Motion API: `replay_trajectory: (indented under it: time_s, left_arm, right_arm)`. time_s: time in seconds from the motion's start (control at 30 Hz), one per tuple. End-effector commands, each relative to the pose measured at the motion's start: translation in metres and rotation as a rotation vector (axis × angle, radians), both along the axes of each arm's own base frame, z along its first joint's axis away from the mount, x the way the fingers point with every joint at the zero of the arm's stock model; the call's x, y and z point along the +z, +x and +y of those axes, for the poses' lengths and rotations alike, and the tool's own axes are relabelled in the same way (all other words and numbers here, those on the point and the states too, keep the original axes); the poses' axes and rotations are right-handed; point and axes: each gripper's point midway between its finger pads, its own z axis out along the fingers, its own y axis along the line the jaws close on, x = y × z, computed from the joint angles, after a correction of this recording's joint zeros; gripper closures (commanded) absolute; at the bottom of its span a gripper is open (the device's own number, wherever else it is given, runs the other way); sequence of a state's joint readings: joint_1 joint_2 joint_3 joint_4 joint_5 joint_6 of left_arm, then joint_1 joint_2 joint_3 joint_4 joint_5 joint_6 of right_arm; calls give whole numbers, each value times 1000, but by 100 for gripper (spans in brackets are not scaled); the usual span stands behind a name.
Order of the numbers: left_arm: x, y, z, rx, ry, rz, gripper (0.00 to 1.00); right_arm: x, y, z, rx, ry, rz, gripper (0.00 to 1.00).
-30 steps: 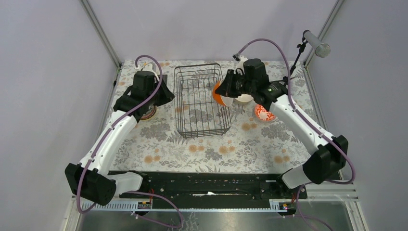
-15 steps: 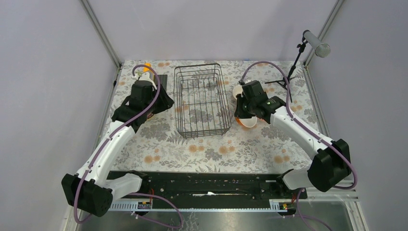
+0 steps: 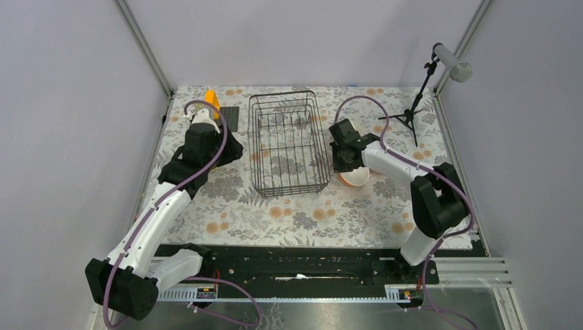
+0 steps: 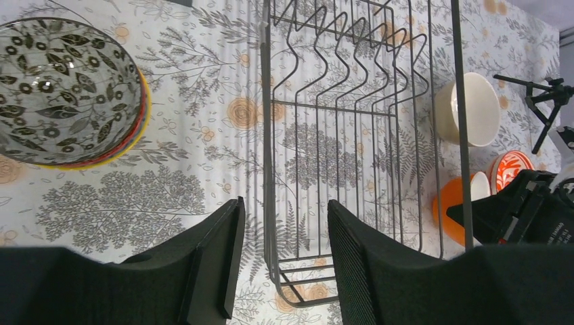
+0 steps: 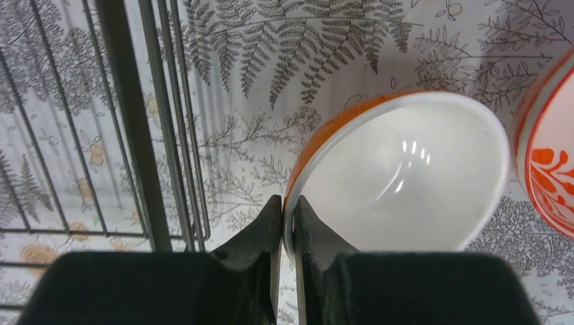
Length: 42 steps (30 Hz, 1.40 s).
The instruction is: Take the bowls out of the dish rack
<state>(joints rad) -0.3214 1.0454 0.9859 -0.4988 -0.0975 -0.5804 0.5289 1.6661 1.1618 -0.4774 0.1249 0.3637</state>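
Observation:
The black wire dish rack [image 3: 285, 141] stands mid-table with no bowl in it; it also shows in the left wrist view [image 4: 352, 135] and the right wrist view [image 5: 135, 122]. My right gripper [image 3: 346, 167] [image 5: 289, 223] is shut on the rim of the orange bowl [image 3: 356, 178] [image 5: 399, 176], low over the table just right of the rack. The red-banded bowl [image 5: 552, 169] sits beside it. My left gripper [image 3: 230, 148] [image 4: 284, 257] is open and empty over the rack's left edge. The black-and-white patterned bowl [image 4: 64, 91] tops a stack left of the rack. The beige bowl [image 4: 467, 108] sits right of the rack.
A flat black mat [image 3: 230, 118] and a small orange object [image 3: 212, 98] lie at the back left. A black tripod [image 3: 412, 117] stands at the back right. Metal frame posts run along both sides of the floral tablecloth [image 3: 289, 213].
My right gripper has carried the orange bowl from beside the rack's upper right down to the table, nearer the front. My left arm has shifted slightly toward the front.

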Motion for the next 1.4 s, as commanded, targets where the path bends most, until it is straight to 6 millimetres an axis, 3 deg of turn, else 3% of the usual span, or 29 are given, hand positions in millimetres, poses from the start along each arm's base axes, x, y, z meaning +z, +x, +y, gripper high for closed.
replay_trajectory:
  time_s: [0.0, 0.07, 0.13, 0.27, 0.43, 0.7, 0.83, 0.87, 0.9, 1.03, 1.17, 1.27, 1.37]
  left_arm:
    - [24, 8, 14, 60, 16, -127, 46]
    - [24, 8, 16, 70, 20, -132, 46]
    - [22, 8, 18, 80, 27, -130, 45]
    - [16, 9, 24, 116, 39, -127, 45]
    - [7, 9, 35, 192, 38, -129, 42]
    - [-5, 15, 38, 247, 22, -114, 38]
    - [-1, 20, 36, 237, 10, -154, 37]
    - [-1, 21, 35, 226, 10, -167, 37]
    - [1, 21, 33, 215, 9, -181, 37]
    - [6, 24, 37, 221, 14, -242, 33]
    - [5, 25, 42, 227, 40, -301, 2]
    - [4, 28, 47, 247, 64, -312, 1]
    - [-3, 29, 54, 254, 132, -292, 1]
  right_arm:
    - [13, 33, 6, -40, -3, -91, 100]
    - [11, 37, 8, -40, -2, -91, 96]
    - [10, 41, 10, -39, -3, -93, 84]
    - [15, 48, 15, -25, 7, -113, 74]
    - [33, 53, 21, -14, 43, -155, 57]
    - [70, 51, 18, -5, 100, -274, 46]
    - [90, 51, 8, -33, 104, -365, 22]
    - [93, 51, 2, -53, 89, -384, 8]
    - [96, 51, -4, -79, 77, -405, 1]
    - [105, 49, -26, -151, 35, -488, 0]
    - [113, 43, -36, -157, 82, -634, 0]
    - [126, 37, -52, -199, 119, -769, 0]
    - [126, 33, -68, -226, 122, -830, 0]
